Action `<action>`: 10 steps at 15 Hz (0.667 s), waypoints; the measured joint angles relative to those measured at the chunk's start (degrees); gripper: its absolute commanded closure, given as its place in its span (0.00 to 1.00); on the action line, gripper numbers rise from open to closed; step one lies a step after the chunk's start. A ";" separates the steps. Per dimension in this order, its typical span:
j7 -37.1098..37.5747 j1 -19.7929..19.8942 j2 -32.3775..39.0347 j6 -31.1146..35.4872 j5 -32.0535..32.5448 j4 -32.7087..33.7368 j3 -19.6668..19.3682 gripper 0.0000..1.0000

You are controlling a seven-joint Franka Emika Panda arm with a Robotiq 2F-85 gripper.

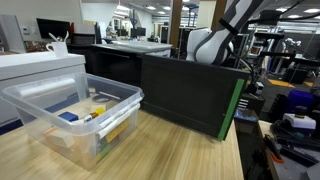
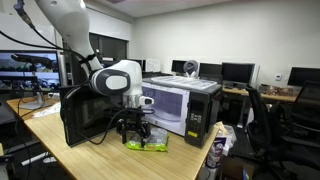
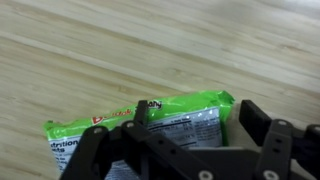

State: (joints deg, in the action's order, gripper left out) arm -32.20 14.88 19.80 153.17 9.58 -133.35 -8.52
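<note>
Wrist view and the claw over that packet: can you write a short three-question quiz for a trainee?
1. True or false: the snack packet hangs in the air, clear of the wooden table.
2. The claw is: A) just above the packet; B) raised high, far from it; C) out of every view.
3. Fill in: the packet's wrapper is mostly ___.
Key: 1 false, it lies on the table; 2 A; 3 green.

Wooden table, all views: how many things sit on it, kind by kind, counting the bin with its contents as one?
green packet: 1
clear plastic bin: 1
microwave: 1
Total: 3
</note>
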 measured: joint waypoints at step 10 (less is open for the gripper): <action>0.07 -0.09 -0.13 0.39 0.12 0.99 0.01 0.96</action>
State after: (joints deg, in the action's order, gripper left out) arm -32.13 14.79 19.67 153.56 9.70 -132.36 -8.52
